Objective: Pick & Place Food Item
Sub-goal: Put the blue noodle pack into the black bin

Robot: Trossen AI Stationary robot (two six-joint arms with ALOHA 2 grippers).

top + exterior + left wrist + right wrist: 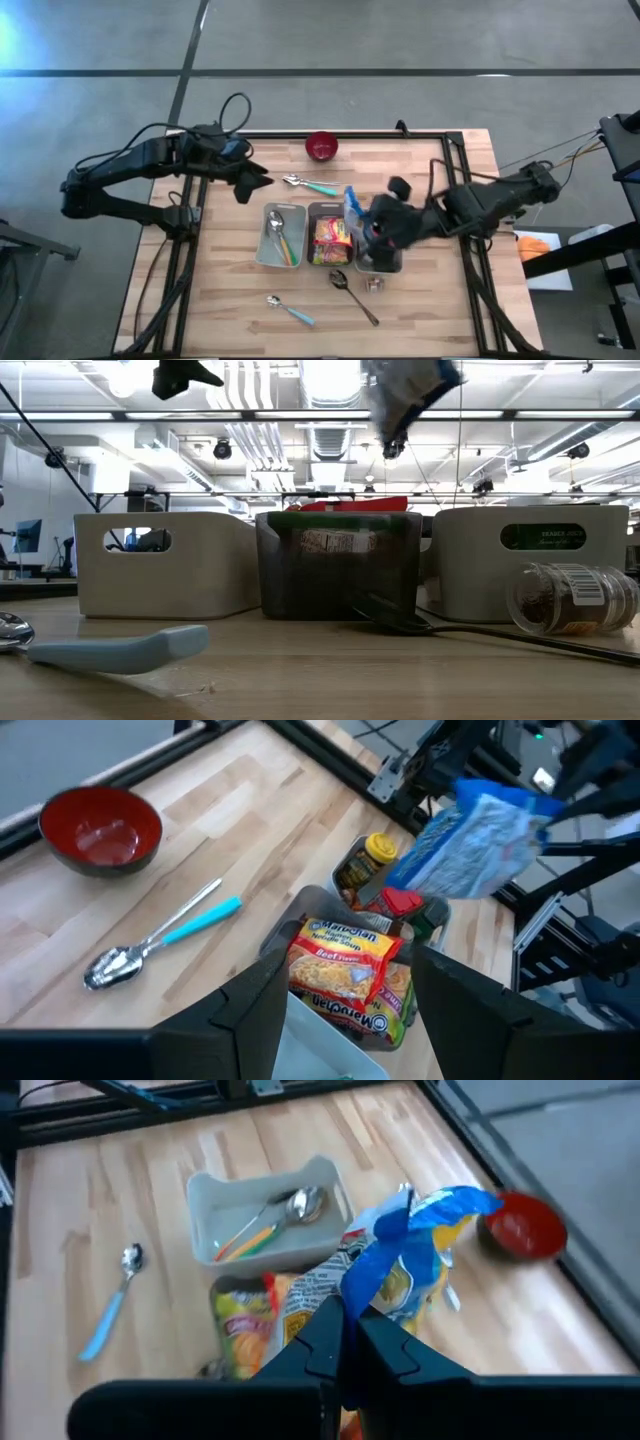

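The right end effector (345,1342) pinches a blue-and-white food bag (415,1255) by one end, fingers shut tight on the crinkled film, and holds it in the air above the row of bins near the middle of the wooden surface (420,300). In the high view the bag (354,212) runs lengthwise from the surface's far edge toward its near edge, its free end pointing at the far edge; the bag's print is too blurred to read.

Beneath it, the dark middle bin (331,240) holds noodle packets (343,963) printed "Maruchan" and "Beef Flavor". The white bin (281,236) on its left holds cutlery. The third bin (535,560), on the right, carries a dark green label whose lettering is not legible.

A small jar (572,598) with a barcode label lies on its side near the surface's front edge, beside a dark spoon (352,294). Two blue-handled spoons lie apart, one (310,185) near the red bowl (322,146) at the far edge, the other (290,311) close to the front edge.

The left end effector (252,183) hangs over the surface's far left part, fingers parted and holding nothing.
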